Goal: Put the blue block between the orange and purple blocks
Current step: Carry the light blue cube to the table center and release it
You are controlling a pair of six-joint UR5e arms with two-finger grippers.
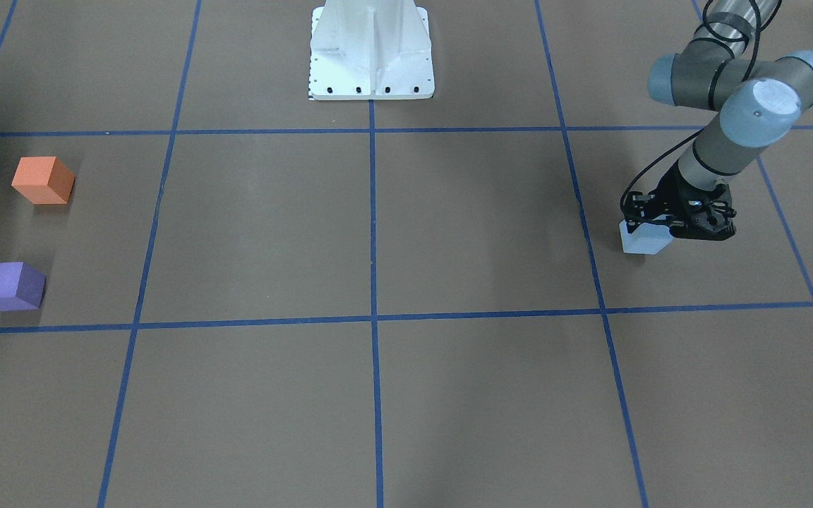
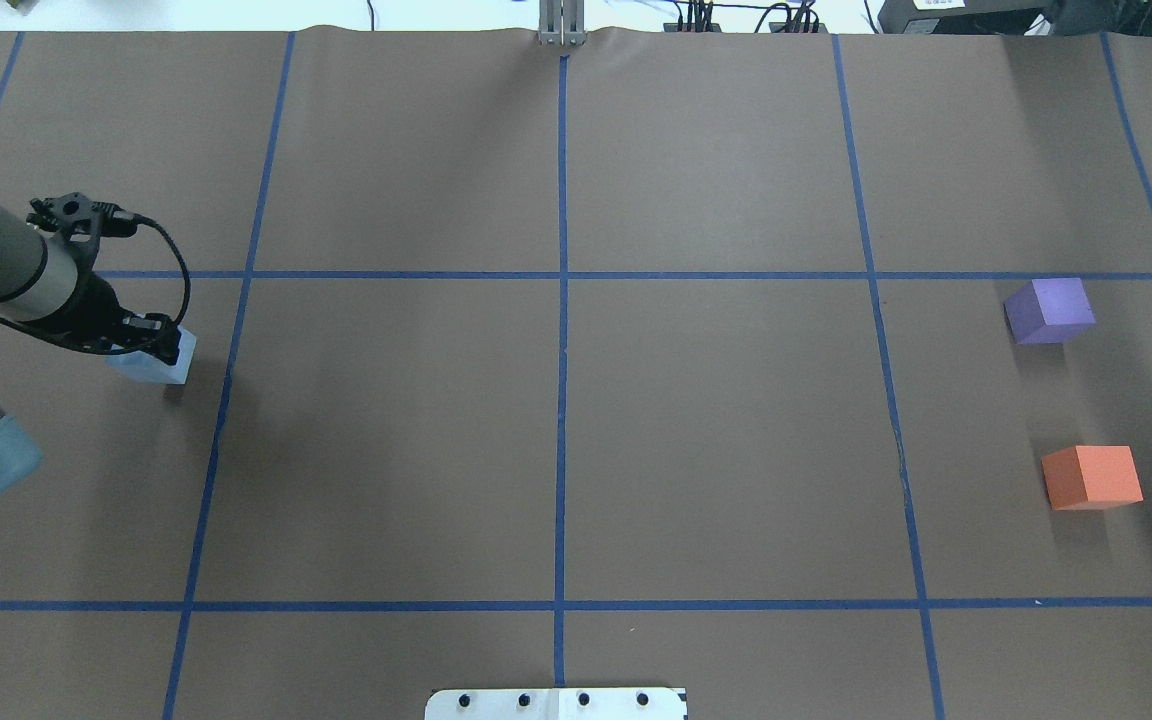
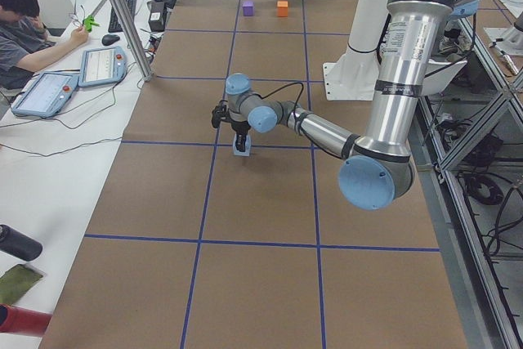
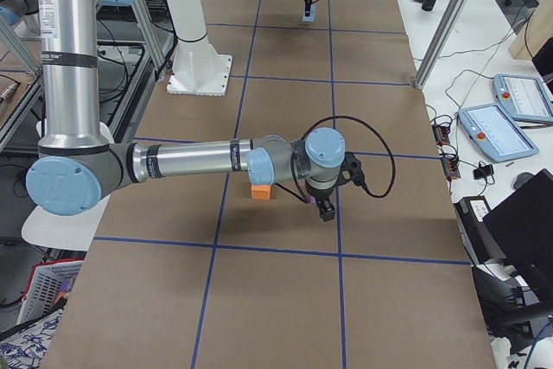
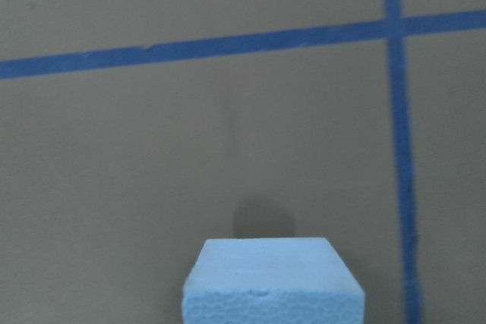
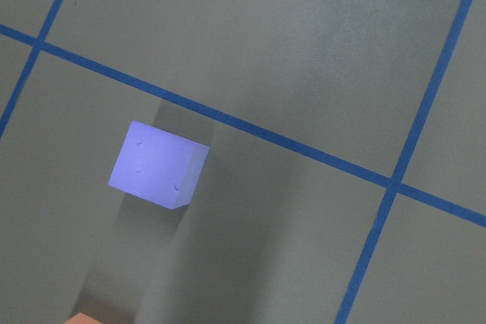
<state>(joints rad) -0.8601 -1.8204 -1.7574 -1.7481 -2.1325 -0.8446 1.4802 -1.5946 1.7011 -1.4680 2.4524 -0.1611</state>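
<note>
The light blue block [image 1: 643,240] is held above the brown table on the robot's left side; it also shows in the overhead view [image 2: 154,362] and fills the bottom of the left wrist view [image 5: 272,282]. My left gripper [image 1: 650,227] comes down over it with its fingers on either side, shut on it above the table. The orange block [image 2: 1091,477] and the purple block [image 2: 1049,311] stand apart on the far right side. My right gripper [image 4: 327,212] hangs over them, near the purple block [image 6: 158,163]; I cannot tell whether it is open or shut.
Blue tape lines divide the table into squares. The white robot pedestal [image 1: 371,53] stands at the table's middle edge. An operator [image 3: 24,18] sits at a side desk with tablets [image 3: 102,65]. A metal post [image 3: 122,14] stands at the table's edge.
</note>
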